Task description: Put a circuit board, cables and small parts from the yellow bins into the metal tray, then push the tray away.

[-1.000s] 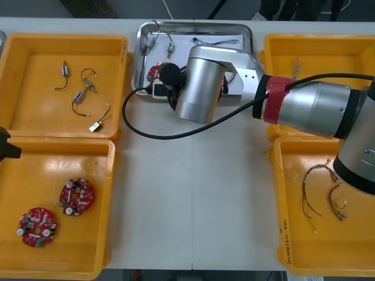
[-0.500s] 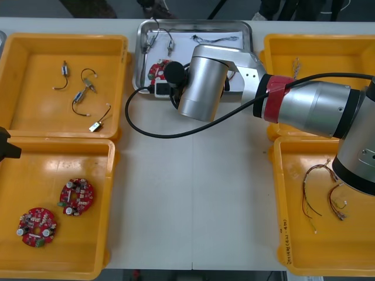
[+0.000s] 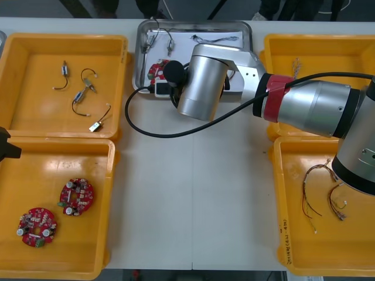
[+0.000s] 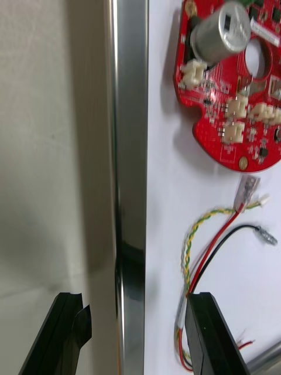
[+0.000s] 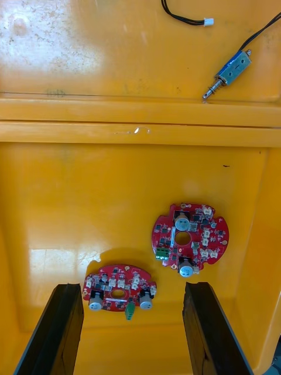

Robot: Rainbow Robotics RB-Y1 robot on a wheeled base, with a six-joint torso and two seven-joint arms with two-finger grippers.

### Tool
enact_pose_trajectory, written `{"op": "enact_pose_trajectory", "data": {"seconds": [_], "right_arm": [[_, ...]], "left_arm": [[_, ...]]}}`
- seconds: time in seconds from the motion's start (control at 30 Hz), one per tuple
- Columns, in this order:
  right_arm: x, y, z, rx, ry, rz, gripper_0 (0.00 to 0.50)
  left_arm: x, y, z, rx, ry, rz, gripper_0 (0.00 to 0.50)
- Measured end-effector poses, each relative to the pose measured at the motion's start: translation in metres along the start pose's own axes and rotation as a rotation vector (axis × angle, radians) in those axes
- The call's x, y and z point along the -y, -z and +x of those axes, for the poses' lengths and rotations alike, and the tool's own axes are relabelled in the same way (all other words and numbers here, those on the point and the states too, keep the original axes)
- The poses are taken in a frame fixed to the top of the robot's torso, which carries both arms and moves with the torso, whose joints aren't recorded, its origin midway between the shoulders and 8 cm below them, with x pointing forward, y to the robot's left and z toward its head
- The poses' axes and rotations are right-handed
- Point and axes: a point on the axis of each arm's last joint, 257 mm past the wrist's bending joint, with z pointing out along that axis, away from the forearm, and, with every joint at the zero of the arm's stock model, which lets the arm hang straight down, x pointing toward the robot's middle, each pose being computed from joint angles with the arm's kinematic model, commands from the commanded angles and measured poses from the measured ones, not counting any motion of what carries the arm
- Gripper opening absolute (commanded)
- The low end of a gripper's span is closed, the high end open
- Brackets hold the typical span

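Observation:
The metal tray (image 3: 196,24) stands at the far middle of the table, white inside (image 4: 170,193). In it lie a round red circuit board (image 3: 155,70) (image 4: 234,117), a red and yellow cable (image 4: 202,252), a thin black cable (image 4: 234,234) and small metal parts (image 3: 153,40). My right gripper (image 4: 137,310) is open astride the tray's near rim (image 4: 130,146), one finger (image 4: 70,334) over the table and the other (image 4: 208,334) inside the tray. Nothing is held. My left gripper (image 5: 132,328) hangs open over two circuit boards (image 5: 190,240) (image 5: 117,287) in the near left bin (image 3: 58,257).
The far left bin (image 3: 17,70) holds several small metal parts with black cables (image 3: 82,93). Red and yellow cables (image 3: 322,193) lie in the near right bin (image 3: 281,234). My right arm (image 3: 304,108) reaches across the far right bin (image 3: 275,47). A black cable (image 3: 140,129) loops over the table.
The right arm and the tray have shifted a little toward the table's far edge. The left arm has stayed where it was.

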Motion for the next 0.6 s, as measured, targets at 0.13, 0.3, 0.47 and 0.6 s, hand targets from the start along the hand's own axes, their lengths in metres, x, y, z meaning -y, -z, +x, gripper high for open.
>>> {"op": "enact_pose_trajectory", "data": {"seconds": [0.13, 0.3, 0.47, 0.6], "right_arm": [[-0.003, 0.011, 0.007, -0.048, -0.034, -0.041, 0.5], [-0.005, 0.036, 0.0, -0.067, -0.041, -0.068, 0.5], [-0.021, 0.065, -0.001, -0.099, -0.066, -0.163, 0.5], [-0.027, 0.089, 0.005, -0.137, -0.094, -0.224, 0.5]], "left_arm": [[0.0, 0.0, 0.0, 0.0, 0.0, 0.0, 0.5], [0.0, 0.0, 0.0, 0.0, 0.0, 0.0, 0.5], [0.0, 0.0, 0.0, 0.0, 0.0, 0.0, 0.5], [0.0, 0.0, 0.0, 0.0, 0.0, 0.0, 0.5]]}}
